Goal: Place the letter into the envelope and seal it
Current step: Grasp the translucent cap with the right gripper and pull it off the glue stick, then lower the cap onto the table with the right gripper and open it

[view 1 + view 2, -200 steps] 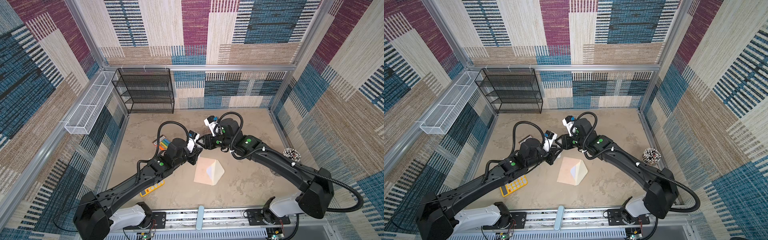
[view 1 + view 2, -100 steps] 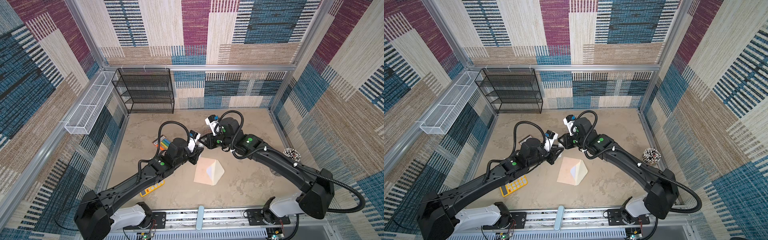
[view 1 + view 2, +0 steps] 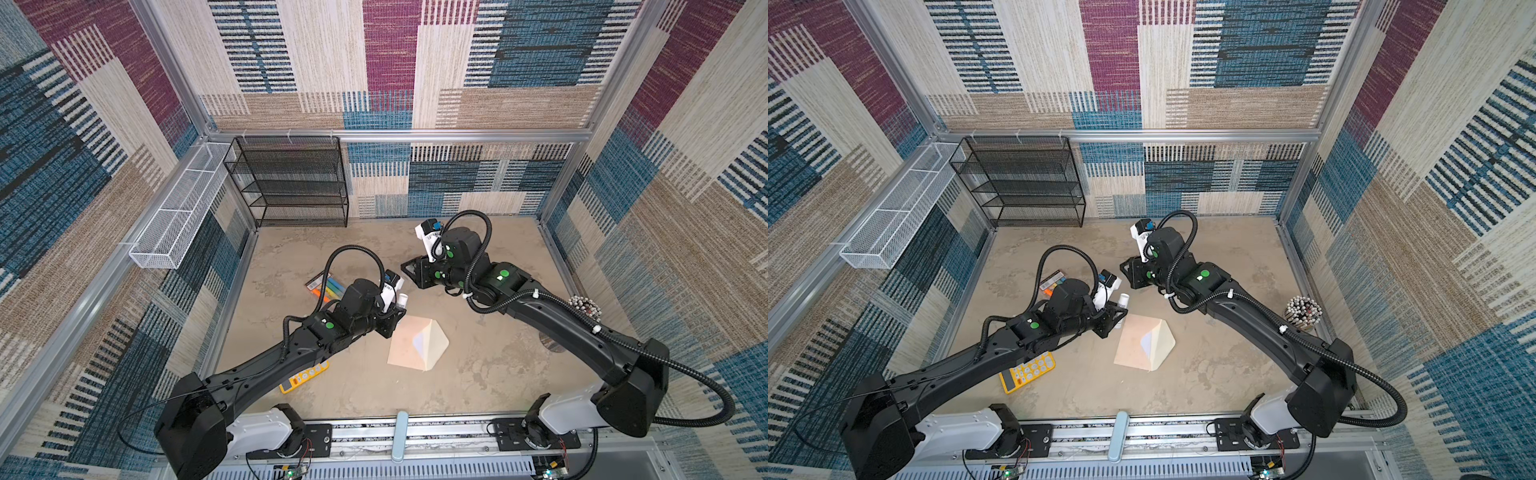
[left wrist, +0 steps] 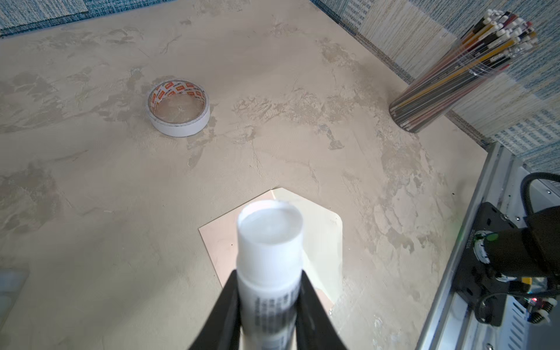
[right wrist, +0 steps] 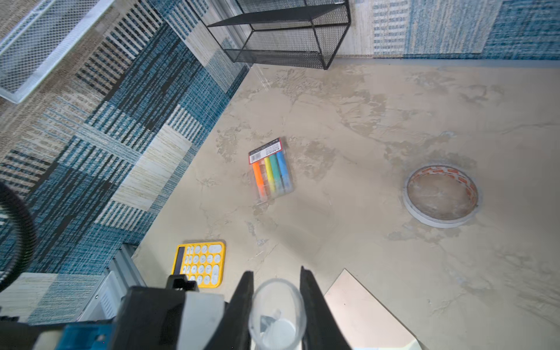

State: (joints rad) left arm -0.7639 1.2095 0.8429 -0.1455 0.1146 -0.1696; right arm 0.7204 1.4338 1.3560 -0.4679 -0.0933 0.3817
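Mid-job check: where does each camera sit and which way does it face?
Top views: above the front rail, looking down at the envelope; left arm and right arm show whole.
Left wrist: behind the left claw, facing the envelope past the glue stick.
Right wrist: behind the right claw holding a clear cap, facing the calculator.
Both wrist views share the tape roll.

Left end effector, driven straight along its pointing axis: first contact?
Likely the pale peach paper envelope, at its cream flap, touched by the held white glue stick first. Depth unclear.

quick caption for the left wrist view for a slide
Left gripper holds an uncapped glue stick by the envelope, tape roll and pencil cup beyond.
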